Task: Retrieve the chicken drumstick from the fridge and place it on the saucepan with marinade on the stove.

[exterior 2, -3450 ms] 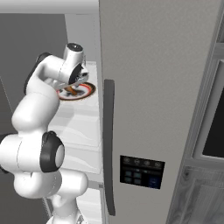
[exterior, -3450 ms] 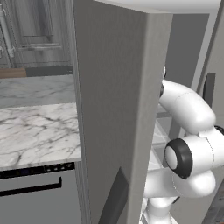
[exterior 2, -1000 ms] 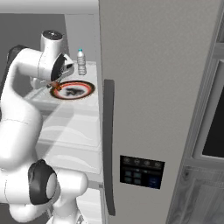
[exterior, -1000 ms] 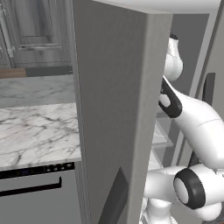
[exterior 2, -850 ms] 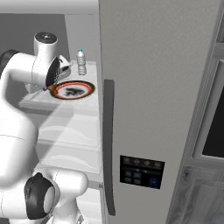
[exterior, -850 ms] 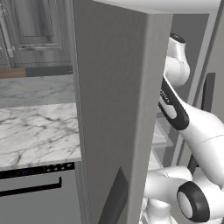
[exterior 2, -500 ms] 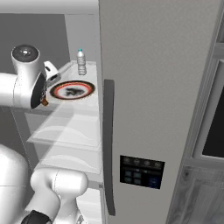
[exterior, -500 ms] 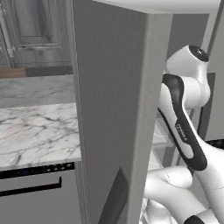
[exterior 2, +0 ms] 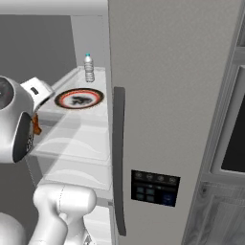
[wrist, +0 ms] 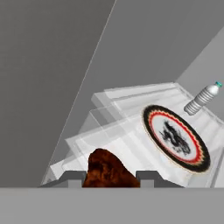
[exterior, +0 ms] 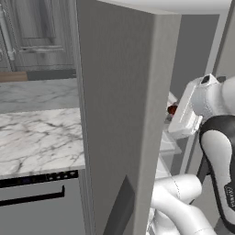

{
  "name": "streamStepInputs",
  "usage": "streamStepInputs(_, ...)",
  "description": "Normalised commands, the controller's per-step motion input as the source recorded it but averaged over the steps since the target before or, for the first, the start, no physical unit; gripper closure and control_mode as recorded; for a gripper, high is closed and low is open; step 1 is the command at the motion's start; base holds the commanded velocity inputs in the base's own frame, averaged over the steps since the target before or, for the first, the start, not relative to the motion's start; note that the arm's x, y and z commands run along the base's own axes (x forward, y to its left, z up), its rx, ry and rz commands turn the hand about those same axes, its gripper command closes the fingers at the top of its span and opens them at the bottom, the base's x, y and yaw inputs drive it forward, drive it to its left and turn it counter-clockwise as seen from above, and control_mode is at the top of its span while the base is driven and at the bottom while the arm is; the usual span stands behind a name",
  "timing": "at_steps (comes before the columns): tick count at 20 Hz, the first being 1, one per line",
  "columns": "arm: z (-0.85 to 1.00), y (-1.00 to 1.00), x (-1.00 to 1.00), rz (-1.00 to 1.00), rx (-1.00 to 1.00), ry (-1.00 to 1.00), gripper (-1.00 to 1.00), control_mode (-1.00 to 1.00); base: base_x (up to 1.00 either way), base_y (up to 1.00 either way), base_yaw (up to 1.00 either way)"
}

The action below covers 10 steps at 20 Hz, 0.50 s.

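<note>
1. Between my two dark finger tips, at the bottom of the hand view, sits the lumpy golden-brown chicken drumstick (wrist: 107, 170); my claw (wrist: 107, 177) is clamped on it from both sides, which is why the jaws stand part-way in and not fully together.
2. I hold the meat just inside the front of the tall grey two-door fridge (exterior 2: 172, 95), at the front edge of the pale translucent shelves (wrist: 127, 144). I judge this placing does not yet suit the carry to the stove, since the meat could still snag on a shelf edge from here.
3. On the shelf beyond my tips lies the round plate with a red and black rim and a dark figure at its middle (wrist: 175, 138). It is bare of food, and I judge it to be where the drumstick was kept.
4. The small clear plastic water bottle with a teal cap (wrist: 202, 99) is on the far right of that shelf, well apart from my grip.
5. The right base view adds the bottle's true pose: it stands upright behind the plate, and a scrap of orange meat peeks out beside my white wrist.
6. The left base view offers the open grey door's edge (exterior: 137, 114) on the near side and the white-veined marble counter (exterior: 39, 137) to the left. The hand view shows the grip itself best.
</note>
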Motion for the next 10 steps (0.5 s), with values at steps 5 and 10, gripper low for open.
streamStepInputs(5, 0.04, -0.53, -0.90, 0.00, 0.00, -0.18, 1.00, -1.00, 0.00, 0.00, 0.00)
streamStepInputs(10, 0.11, -0.55, -0.80, 0.00, 0.00, -0.18, 1.00, -1.00, 0.00, 0.00, 0.00)
